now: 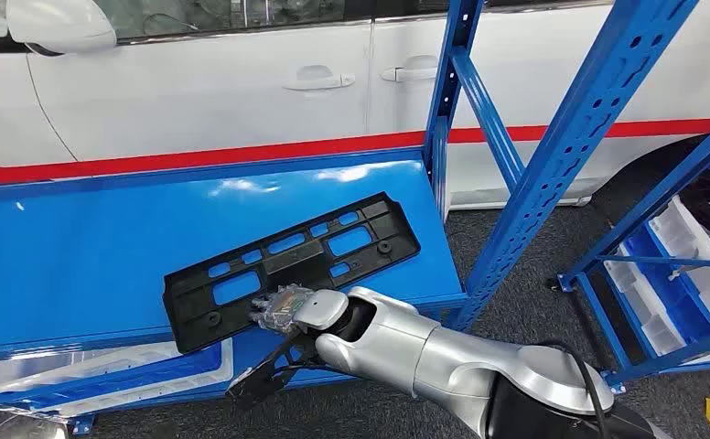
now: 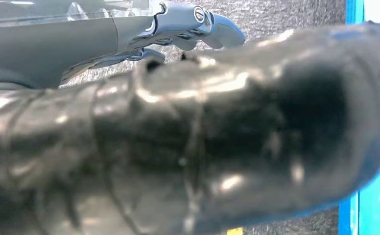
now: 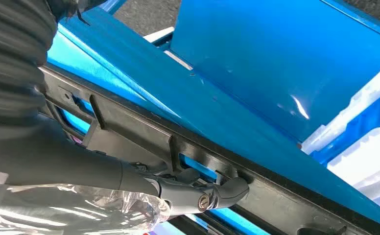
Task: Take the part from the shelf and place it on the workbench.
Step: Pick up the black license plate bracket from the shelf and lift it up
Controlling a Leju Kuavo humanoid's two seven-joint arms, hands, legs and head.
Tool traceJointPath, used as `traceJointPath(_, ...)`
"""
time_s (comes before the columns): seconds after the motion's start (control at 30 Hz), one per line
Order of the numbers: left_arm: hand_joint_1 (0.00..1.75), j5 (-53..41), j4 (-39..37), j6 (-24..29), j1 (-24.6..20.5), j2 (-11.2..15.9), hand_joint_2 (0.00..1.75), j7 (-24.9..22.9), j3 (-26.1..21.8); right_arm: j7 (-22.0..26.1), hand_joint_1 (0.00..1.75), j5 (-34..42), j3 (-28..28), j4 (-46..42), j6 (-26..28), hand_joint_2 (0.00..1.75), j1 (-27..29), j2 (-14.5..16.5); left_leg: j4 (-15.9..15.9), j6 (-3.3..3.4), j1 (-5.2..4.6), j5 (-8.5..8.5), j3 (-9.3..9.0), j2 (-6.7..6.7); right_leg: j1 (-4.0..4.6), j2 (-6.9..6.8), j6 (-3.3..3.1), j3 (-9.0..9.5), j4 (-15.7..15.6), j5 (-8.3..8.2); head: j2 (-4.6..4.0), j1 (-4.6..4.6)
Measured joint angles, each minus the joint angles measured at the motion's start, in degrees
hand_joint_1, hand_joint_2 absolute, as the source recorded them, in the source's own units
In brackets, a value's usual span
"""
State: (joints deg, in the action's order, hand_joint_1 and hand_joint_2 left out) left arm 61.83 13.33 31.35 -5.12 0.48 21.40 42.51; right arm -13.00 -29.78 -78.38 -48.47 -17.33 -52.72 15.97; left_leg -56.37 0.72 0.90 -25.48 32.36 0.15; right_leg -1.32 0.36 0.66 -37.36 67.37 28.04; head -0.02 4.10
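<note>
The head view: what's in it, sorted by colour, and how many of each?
Black: 1, the part on the shelf, held by the right hand.
Blue: 2, that shelf and the second rack.
White: 3, the car and two sets of bins, under the shelf and on the second rack.
Total: 6.

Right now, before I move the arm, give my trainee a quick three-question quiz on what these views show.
1. True or false: the black part lies flat on the blue shelf.
2. Which hand touches the part? A) the left hand B) the right hand C) a person's hand
3. Fill in: beyond the shelf stands a white ____ with a red stripe.

Key:
1. True. It lies on the shelf surface, its near edge at the front lip.
2. B. In the right wrist view the fingers lie over the part.
3. Car.
</note>
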Motion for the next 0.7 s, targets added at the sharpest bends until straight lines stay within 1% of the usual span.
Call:
traceJointPath(0.03,0.00,0.0,0.0,0.0,0.0,0.0,0.00,0.0,0.0,0.0,0.00,0.1,0.0,-0.1,0.3,1.75,0.0,0.0,-0.3,-0.19,0.04,-0.18,0.10,-0.06,-0.06,0.00,-0.02,1.00,-2.1,-0.47,0.00,-0.01)
traceJointPath(0.07,0.00,0.0,0.0,0.0,0.0,0.0,0.00,0.0,0.0,0.0,0.00,0.1,0.0,-0.2,0.6,1.75,0.0,0.0,-0.7,-0.42,-0.05,-0.37,0.31,-0.12,-0.02,0.06,-0.12,1.55,-3.3,-0.60,0.00,-0.04)
traceJointPath(0.1,0.00,0.0,0.0,-0.1,-0.1,-0.1,0.00,0.0,0.0,0.0,0.00,0.3,-0.1,-0.5,1.1,1.75,0.0,-0.1,-1.2,-0.80,-0.09,-0.60,0.61,-0.25,0.02,0.12,-0.35,2.60,-5.5,-1.20,0.00,-0.04)
traceJointPath(0.13,0.00,0.0,0.0,-0.1,-0.1,-0.1,0.00,0.1,0.0,0.0,0.00,0.4,-0.1,-0.8,1.8,1.75,0.0,-0.1,-1.6,-1.17,-0.13,-0.73,0.92,-0.33,0.13,0.21,-0.66,2.94,-6.5,-1.17,0.00,-0.05)
traceJointPath(0.2,0.00,-0.1,0.0,-0.2,-0.1,0.0,0.00,0.1,0.0,0.0,0.00,0.6,-0.2,-1.3,3.0,1.75,0.1,-0.2,-1.6,-1.81,-0.07,-0.60,1.25,-0.42,0.29,0.31,-1.45,2.64,-6.4,-1.30,0.00,-0.03)
traceJointPath(0.23,0.00,0.0,0.0,-0.2,-0.1,0.0,0.00,0.1,0.0,0.0,0.00,0.8,-0.2,-1.6,3.4,1.75,0.0,-0.2,-1.8,-2.07,0.02,-0.78,1.43,-0.39,0.24,0.30,-1.79,2.57,-6.5,-1.47,0.00,-0.03)
traceJointPath(0.27,0.00,0.0,0.0,-0.3,-0.1,0.0,0.00,0.1,0.0,-0.1,0.00,1.0,-0.2,-1.9,3.6,1.75,-0.1,-0.2,-2.7,-2.32,0.08,-1.44,1.92,-0.36,0.13,0.25,-2.13,2.54,-6.7,-1.63,0.00,0.06)
traceJointPath(0.3,0.00,0.0,0.0,-0.3,-0.1,0.0,0.00,0.1,0.0,-0.3,0.00,1.3,-0.2,-2.2,3.5,1.75,-0.2,-0.3,-4.9,-2.52,0.13,-2.75,2.98,-0.33,0.03,0.20,-2.41,2.51,-6.8,-1.77,0.00,0.14)
traceJointPath(0.37,0.00,0.0,0.0,-0.3,-0.1,0.0,0.00,0.1,0.0,-0.7,0.00,2.0,-0.2,-2.9,3.0,1.75,-0.4,-0.4,-11.9,-2.84,0.21,-6.15,6.38,-0.29,0.16,0.11,-2.70,2.35,-6.8,-1.85,0.01,0.28)
traceJointPath(0.4,0.00,0.1,0.0,-0.3,-0.1,0.0,0.00,0.1,0.0,-1.0,0.00,2.4,-0.2,-3.3,2.8,1.75,-0.4,-0.5,-15.4,-2.93,0.24,-7.28,8.09,-0.29,0.27,0.09,-2.75,2.26,-6.8,-1.86,0.01,0.27)
traceJointPath(0.43,0.00,0.2,0.0,-0.2,0.0,0.0,0.00,0.1,0.0,-1.2,0.00,2.8,-0.2,-3.8,2.7,1.75,-0.5,-0.7,-17.2,-2.94,0.24,-7.41,9.03,-0.28,0.36,0.10,-2.77,2.24,-6.8,-1.85,0.01,0.27)
traceJointPath(0.47,0.00,0.4,0.0,-0.2,0.0,0.0,0.00,0.1,0.0,-1.6,0.00,3.2,-0.2,-4.3,2.8,1.75,-0.6,-0.9,-16.9,-2.85,0.23,-6.53,9.02,-0.29,0.41,0.15,-2.78,2.24,-6.8,-1.84,0.01,0.27)
traceJointPath(0.5,0.00,0.5,0.0,-0.2,0.1,0.1,0.00,0.1,0.0,-1.9,0.00,3.6,-0.2,-4.9,2.9,1.75,-0.8,-1.1,-14.5,-2.66,0.21,-4.74,7.98,-0.29,0.44,0.22,-2.78,2.28,-6.7,-1.82,0.01,0.28)
traceJointPath(0.53,0.00,0.6,0.0,-0.1,0.1,0.1,0.00,0.0,0.0,-2.3,0.00,4.0,-0.2,-5.6,3.1,1.75,-1.1,-1.2,-10.6,-2.37,0.18,-2.65,6.18,-0.28,0.45,0.28,-2.76,2.34,-6.7,-1.79,0.01,0.28)
traceJointPath(0.57,0.00,0.6,0.0,-0.1,0.0,0.2,0.00,0.0,0.0,-2.7,0.00,4.3,-0.2,-6.3,3.4,1.75,-1.5,-1.4,-6.8,-2.05,0.01,-1.23,4.33,-0.28,0.54,0.32,-2.66,2.34,-6.7,-1.76,0.01,0.28)
traceJointPath(0.6,0.00,0.7,0.0,-0.1,0.0,0.2,0.00,0.0,0.0,-3.0,0.00,4.6,-0.2,-7.0,3.7,1.75,-1.9,-1.5,-3.9,-1.77,-0.16,-0.39,2.96,-0.29,0.59,0.34,-2.48,2.29,-6.7,-1.76,0.00,0.27)
traceJointPath(0.63,0.00,0.7,-0.1,-0.1,-0.1,0.3,0.00,0.1,0.0,-3.2,0.00,4.7,-0.1,-7.7,3.9,1.75,-2.3,-1.7,-2.2,-1.54,-0.35,-0.19,2.22,-0.33,0.62,0.34,-2.23,2.23,-6.8,-1.78,0.00,0.26)
traceJointPath(0.7,0.00,0.7,-0.1,-0.1,-0.1,0.3,0.00,0.1,0.0,-3.5,0.00,4.9,-0.1,-8.9,4.2,1.75,-2.7,-2.0,-1.6,-1.15,-0.55,-0.33,2.05,-0.42,0.61,0.34,-1.55,2.26,-7.1,-1.93,0.00,0.24)
